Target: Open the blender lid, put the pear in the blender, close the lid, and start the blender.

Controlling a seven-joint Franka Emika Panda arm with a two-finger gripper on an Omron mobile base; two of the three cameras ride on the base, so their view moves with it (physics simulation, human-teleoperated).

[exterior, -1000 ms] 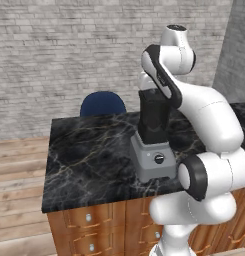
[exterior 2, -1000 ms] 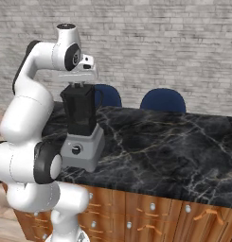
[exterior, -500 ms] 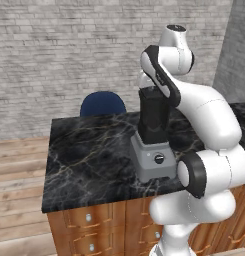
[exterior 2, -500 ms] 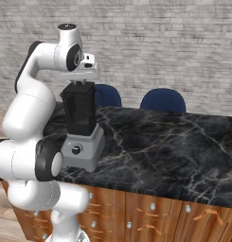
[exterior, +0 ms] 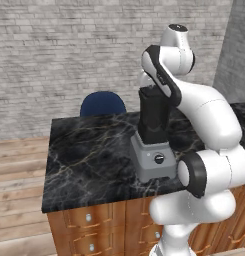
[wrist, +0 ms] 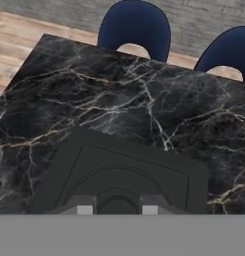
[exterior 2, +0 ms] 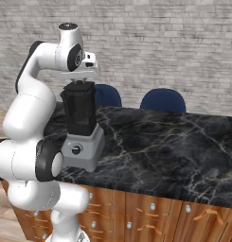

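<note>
Topping tapered jar: flat sq. blender lid

Both base cams sit behind the arm, one left, one right, looking forward and down at the same surface with the blender on it. The hand cam hangs right above the lid, very close, facing down and out toward two blue chairs.

The light is soft and even, with no strong shadows. Everything looks a bit blurry and blocky. Nothing shines too bright.
</note>
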